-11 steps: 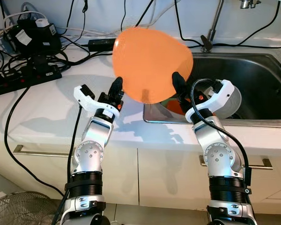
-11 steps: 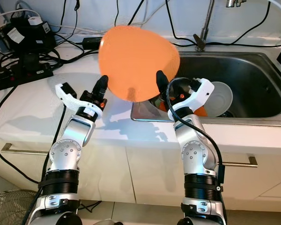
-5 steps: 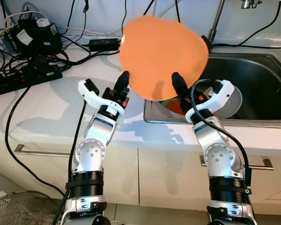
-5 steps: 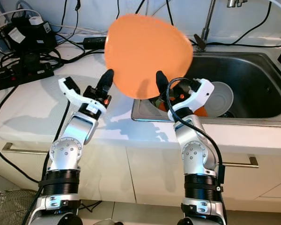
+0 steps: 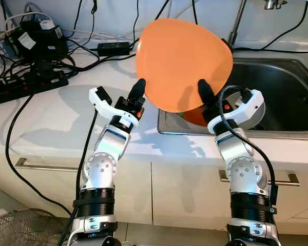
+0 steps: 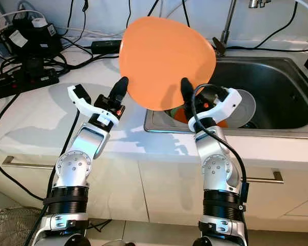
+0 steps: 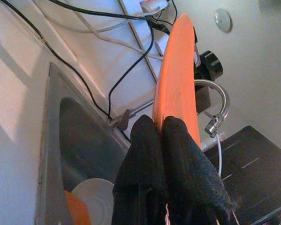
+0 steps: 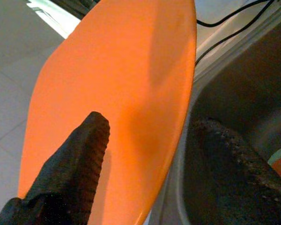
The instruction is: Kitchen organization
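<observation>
A large orange plate [image 5: 182, 61] is held up on edge above the counter [image 5: 51, 123], over the sink's left rim. My left gripper [image 5: 139, 88] is shut on the plate's lower left rim; the left wrist view has both black fingers [image 7: 178, 164] pinched on the plate's [image 7: 178, 70] edge. My right gripper [image 5: 204, 91] is at the lower right rim, open. In the right wrist view one finger [image 8: 79, 159] lies across the plate's [image 8: 117, 84] face, while the other stands apart behind the rim.
The steel sink [image 5: 297, 134] on the right holds a white bowl [image 6: 244, 107] and an orange dish [image 5: 195, 117]. A faucet [image 5: 235, 28] stands behind it. Power strips and tangled cables [image 5: 31, 77] crowd the counter's back left. A wire fan guard [image 5: 20, 228] sits on the floor.
The left gripper has carried the plate up and to the right, toward the sink. The right gripper shifted slightly right, its fingers now either side of the plate's rim.
</observation>
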You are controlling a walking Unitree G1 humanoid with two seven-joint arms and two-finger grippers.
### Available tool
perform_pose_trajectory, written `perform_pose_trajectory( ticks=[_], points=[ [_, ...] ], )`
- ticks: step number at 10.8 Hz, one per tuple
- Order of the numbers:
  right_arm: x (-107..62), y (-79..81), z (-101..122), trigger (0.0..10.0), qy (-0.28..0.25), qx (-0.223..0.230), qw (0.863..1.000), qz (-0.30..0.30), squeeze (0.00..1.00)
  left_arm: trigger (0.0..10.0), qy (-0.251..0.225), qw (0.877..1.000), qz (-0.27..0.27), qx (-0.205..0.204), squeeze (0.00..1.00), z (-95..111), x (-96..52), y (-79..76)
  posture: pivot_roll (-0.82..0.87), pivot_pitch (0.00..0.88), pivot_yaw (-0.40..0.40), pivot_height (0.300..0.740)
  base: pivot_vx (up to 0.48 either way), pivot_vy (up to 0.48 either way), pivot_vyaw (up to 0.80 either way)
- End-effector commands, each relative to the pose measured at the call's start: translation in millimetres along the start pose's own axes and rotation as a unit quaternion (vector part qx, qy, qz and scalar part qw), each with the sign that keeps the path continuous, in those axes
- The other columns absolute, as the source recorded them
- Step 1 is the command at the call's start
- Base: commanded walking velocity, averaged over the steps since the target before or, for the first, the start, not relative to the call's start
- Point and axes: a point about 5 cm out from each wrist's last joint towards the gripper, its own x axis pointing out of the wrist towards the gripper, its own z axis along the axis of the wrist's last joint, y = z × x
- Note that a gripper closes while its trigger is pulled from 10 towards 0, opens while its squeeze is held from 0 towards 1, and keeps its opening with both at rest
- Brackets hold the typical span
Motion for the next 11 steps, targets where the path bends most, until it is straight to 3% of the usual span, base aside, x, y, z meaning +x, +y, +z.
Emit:
perform_pose_trajectory(
  ticks=[1, 11],
  points=[
    [2.3, 5.9, 6.9, 0.0, -0.014, 0.010, 1.000, 0.008, 0.00, 10.0, -0.008, 0.999, -0.038, -0.028, 0.00, -8.7, 6.4, -18.1, 0.02, 0.000, 0.069, 0.740, 0.000, 0.000, 0.00],
    [2.6, 7.2, 12.8, 0.0, -0.027, 0.052, 0.998, 0.012, 0.00, 10.0, 0.002, 1.000, -0.019, -0.008, 0.00, -11.8, 6.1, -13.5, 0.02, 0.000, 0.070, 0.740, 0.000, 0.000, 0.00]
  ],
)
